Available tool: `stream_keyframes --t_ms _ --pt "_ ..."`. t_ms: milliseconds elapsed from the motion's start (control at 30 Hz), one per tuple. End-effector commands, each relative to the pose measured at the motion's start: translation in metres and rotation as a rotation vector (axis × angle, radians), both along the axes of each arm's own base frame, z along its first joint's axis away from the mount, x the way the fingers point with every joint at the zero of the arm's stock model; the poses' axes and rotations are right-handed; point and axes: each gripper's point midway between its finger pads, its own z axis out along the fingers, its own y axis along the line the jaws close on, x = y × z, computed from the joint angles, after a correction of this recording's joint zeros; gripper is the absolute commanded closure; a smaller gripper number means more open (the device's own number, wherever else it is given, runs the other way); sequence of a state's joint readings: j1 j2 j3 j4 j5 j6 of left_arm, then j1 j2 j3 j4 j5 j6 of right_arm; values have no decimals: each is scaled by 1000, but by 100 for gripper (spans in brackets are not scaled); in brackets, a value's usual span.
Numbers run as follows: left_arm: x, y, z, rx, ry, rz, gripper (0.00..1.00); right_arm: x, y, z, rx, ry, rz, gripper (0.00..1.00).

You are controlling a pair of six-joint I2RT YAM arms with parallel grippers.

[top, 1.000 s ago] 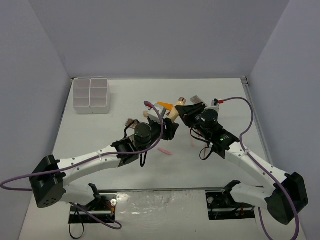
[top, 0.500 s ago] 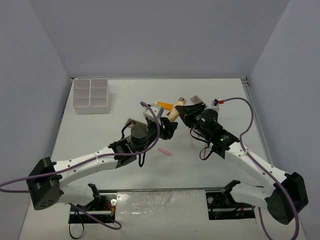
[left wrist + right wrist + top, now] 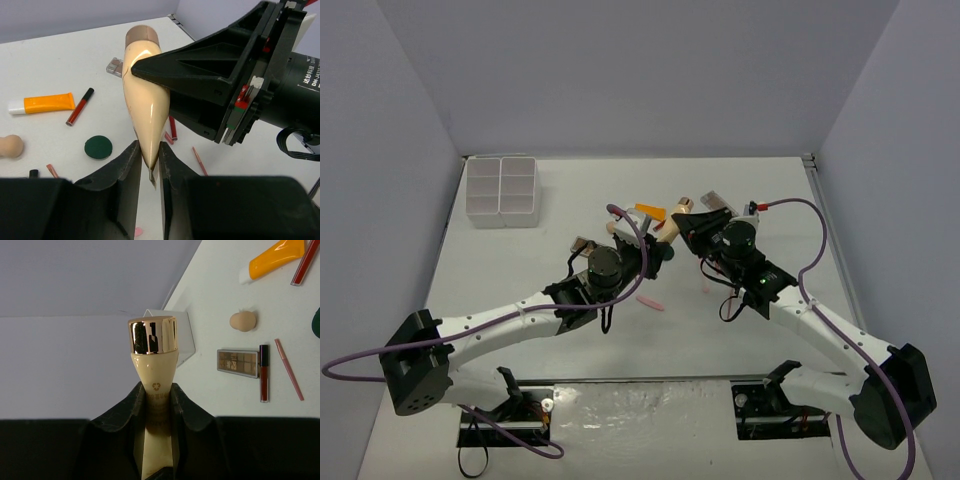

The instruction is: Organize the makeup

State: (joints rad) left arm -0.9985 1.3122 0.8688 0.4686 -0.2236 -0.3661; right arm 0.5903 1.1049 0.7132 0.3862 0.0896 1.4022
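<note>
Both grippers hold one beige tube [image 3: 145,95] with a shiny gold cap [image 3: 152,335], lifted above the table. My left gripper [image 3: 148,162] is shut on its flat crimped tail. My right gripper [image 3: 157,400] is shut on its body just below the cap. In the top view the two grippers meet at the table's middle, left gripper [image 3: 655,255], right gripper [image 3: 685,222]. More makeup lies below: an orange tube [image 3: 42,104], a dark-red stick [image 3: 80,106], a dark-green compact [image 3: 98,147], a beige sponge [image 3: 243,320] and a brown palette [image 3: 237,363].
The white compartment box [image 3: 501,190] stands at the back left of the table. A small pink piece [image 3: 650,303] lies in front of the left gripper. Thin red pencils [image 3: 198,161] lie under the right arm. A second palette [image 3: 712,201] sits behind the right gripper.
My left jaws have closed onto the tail of the beige tube. The right gripper has kept its hold and barely moved.
</note>
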Motion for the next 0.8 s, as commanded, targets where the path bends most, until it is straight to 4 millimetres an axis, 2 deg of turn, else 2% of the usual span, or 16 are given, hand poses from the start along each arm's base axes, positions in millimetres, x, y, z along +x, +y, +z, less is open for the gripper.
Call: stream_keyframes --t_ms 0,67,133,167,300,433,500,567,633,700,767 --pt "-8 -5 66 -149 -112 -42 100 -2 9 41 55 -108 37 62" --pt "-10 0 67 -148 -112 -40 100 -2 6 37 4 -106 31 41" --pt "-12 5 69 -147 -113 -33 100 1 1 36 -56 -114 14 29" --pt "-13 9 68 -139 -112 -26 100 3 -4 31 -105 -101 2 17" --pt "-13 27 68 -96 -93 27 100 5 -16 23 -217 -91 -9 2" --pt "-10 55 62 -28 -55 116 100 6 -34 18 -313 -87 -22 0" --pt "-5 73 58 5 -34 166 100 10 -52 24 -362 -98 -42 0" --pt "-2 92 47 47 12 202 100 13 -67 32 -432 -127 -44 0" --pt "11 117 42 37 66 265 100 16 -87 47 -486 -150 -74 0" --pt "17 138 34 49 119 298 100 15 -96 52 -569 -173 -73 0" --pt "21 158 31 52 155 339 100 14 -106 67 -648 -212 -84 0"
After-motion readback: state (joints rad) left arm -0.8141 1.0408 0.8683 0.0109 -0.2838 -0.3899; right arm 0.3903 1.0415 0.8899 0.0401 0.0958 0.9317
